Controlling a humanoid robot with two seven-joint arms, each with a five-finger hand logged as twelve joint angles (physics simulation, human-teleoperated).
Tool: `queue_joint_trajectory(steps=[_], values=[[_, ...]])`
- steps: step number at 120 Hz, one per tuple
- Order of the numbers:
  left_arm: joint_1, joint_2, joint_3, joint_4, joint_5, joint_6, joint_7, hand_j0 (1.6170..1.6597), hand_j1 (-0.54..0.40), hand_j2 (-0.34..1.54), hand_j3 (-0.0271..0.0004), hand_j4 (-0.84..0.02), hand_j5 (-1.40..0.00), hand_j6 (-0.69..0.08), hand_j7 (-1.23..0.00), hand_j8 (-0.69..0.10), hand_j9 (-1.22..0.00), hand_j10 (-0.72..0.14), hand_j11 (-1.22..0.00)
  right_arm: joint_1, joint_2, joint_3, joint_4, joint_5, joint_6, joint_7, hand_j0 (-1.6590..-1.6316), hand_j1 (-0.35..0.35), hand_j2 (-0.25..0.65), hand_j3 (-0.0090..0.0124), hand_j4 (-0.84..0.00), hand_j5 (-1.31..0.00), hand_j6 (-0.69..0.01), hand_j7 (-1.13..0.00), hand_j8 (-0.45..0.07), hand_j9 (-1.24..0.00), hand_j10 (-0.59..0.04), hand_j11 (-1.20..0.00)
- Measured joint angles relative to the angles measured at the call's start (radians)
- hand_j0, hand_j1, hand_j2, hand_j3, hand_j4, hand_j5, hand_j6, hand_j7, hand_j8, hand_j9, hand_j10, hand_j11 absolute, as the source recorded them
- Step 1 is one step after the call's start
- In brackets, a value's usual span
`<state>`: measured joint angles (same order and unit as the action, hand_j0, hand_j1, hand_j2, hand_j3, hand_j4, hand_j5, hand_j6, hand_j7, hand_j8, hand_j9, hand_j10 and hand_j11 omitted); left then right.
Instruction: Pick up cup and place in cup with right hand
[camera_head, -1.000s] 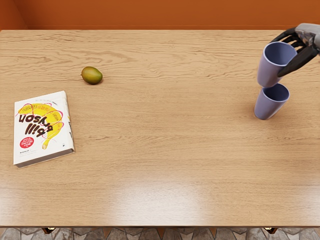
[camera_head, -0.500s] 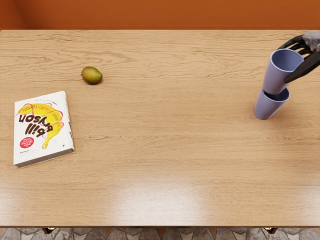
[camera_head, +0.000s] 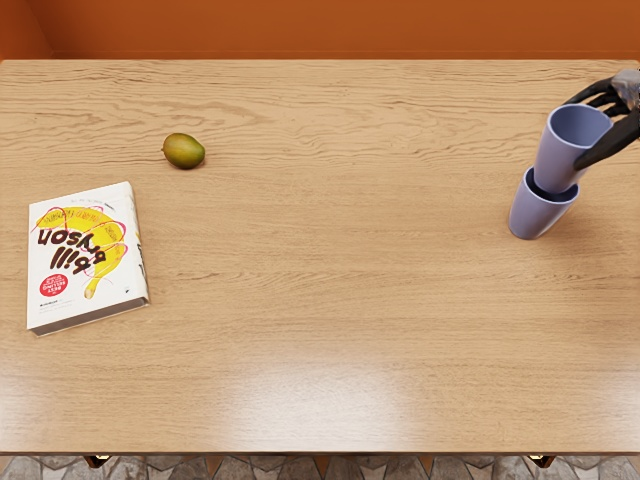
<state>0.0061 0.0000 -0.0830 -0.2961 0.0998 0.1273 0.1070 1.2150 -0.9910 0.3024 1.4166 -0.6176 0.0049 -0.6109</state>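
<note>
At the right of the head view, my right hand (camera_head: 592, 128) grips a blue-purple cup (camera_head: 560, 158), fingers behind its rim and thumb along its near right side. A second cup (camera_head: 538, 215) of the same colour stands upright on the table beneath it. The held cup's bottom overlaps the mouth of the standing cup and appears to be just inside it, hiding part of that rim. How deep it reaches is hidden.
A white book (camera_head: 85, 250) with a yellow banana picture lies at the left of the wooden table (camera_head: 330, 270). Behind it and further right rests a green-brown mango (camera_head: 184, 151).
My right hand has carried the held cup rightward and nearer, from above and behind the standing cup to its mouth. The standing cup has not visibly moved.
</note>
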Motion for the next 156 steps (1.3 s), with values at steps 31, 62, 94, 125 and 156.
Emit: queue_joint_trajectory(steps=[31,62,94,125,156], values=[[0.000,0.000,0.000,0.000,0.000,0.000,0.000,1.6581,0.349,0.00,-0.0001,0.000,0.00,0.000,0.00,0.000,0.00,0.000,0.00,-0.013,0.017,0.000,-0.019,-0.001,-0.002,0.000,-1.6580,0.072,-0.012,0.0000,-0.385,-0.50,-0.338,-0.49,-0.343,-0.50,-0.375,-0.50],[0.000,0.000,0.000,0.000,0.000,0.000,0.000,1.6581,0.349,0.00,-0.0001,0.000,0.00,0.000,0.00,0.000,0.00,0.000,0.00,-0.016,0.018,0.004,-0.023,0.000,-0.018,0.005,-1.6580,-0.185,-0.009,0.0000,-0.151,-0.19,-0.140,-0.19,-0.140,-0.19,-0.148,-0.19],[0.000,0.000,0.000,0.000,0.000,0.000,0.000,1.6581,0.349,0.00,-0.0001,0.000,0.00,0.000,0.00,0.000,0.00,0.000,0.00,-0.005,0.032,0.043,-0.023,0.048,0.109,0.052,-1.6580,-0.306,-0.001,0.0000,-0.046,-0.05,-0.044,-0.05,-0.043,-0.05,-0.044,-0.05],[0.000,0.000,0.000,0.000,0.000,0.000,0.000,1.6581,0.349,0.00,-0.0001,0.000,0.00,0.000,0.00,0.000,0.00,0.000,0.00,0.003,0.050,0.135,-0.020,0.123,0.364,0.063,-1.6581,-0.338,0.000,0.0000,-0.016,-0.02,-0.017,-0.01,-0.016,-0.02,-0.015,-0.02],[0.000,0.000,0.000,0.000,0.000,0.000,0.000,1.6581,0.349,0.00,-0.0001,0.000,0.00,0.000,0.00,0.000,0.00,0.000,0.00,-0.037,0.083,0.228,-0.010,0.391,0.584,0.124,-1.6581,-0.346,0.000,0.0000,-0.007,0.00,-0.007,0.00,-0.007,0.00,-0.006,0.00]])
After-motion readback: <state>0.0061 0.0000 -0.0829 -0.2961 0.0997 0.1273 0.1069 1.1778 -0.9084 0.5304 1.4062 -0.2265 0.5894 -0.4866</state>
